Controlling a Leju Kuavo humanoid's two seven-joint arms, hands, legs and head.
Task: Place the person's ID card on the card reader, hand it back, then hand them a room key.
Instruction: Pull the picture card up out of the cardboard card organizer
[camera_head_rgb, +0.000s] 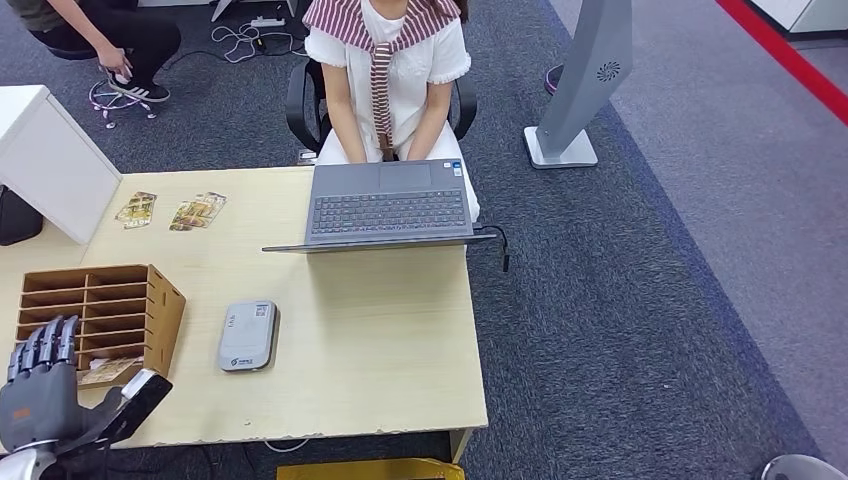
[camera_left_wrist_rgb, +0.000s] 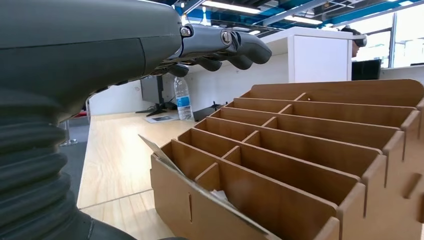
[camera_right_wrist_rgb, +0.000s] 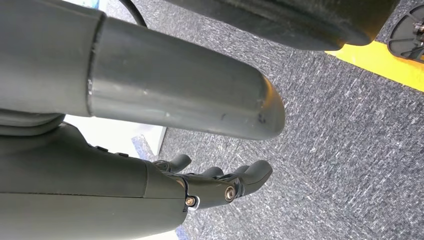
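The grey-white card reader (camera_head_rgb: 248, 335) lies flat on the wooden table (camera_head_rgb: 380, 340), just right of a wooden slotted organizer (camera_head_rgb: 100, 315). A card (camera_head_rgb: 105, 371) rests in the organizer's nearest slot, and its thin edge (camera_left_wrist_rgb: 200, 189) leans there in the left wrist view. My left hand (camera_head_rgb: 48, 388) hovers at the table's near left corner, in front of the organizer (camera_left_wrist_rgb: 310, 150), fingers (camera_left_wrist_rgb: 220, 44) spread and holding nothing. My right hand (camera_right_wrist_rgb: 220, 182) hangs over the carpet with its fingers apart and nothing in it. The seated person (camera_head_rgb: 385, 70) faces me across the table, hands in lap.
An open laptop (camera_head_rgb: 388, 205) sits at the table's far edge. Two printed leaflets (camera_head_rgb: 137, 208) (camera_head_rgb: 198, 211) lie at the far left. A white cabinet (camera_head_rgb: 45, 160) stands left of the table. A grey kiosk stand (camera_head_rgb: 580, 90) is on the carpet. Another person (camera_head_rgb: 100, 35) sits at the back left.
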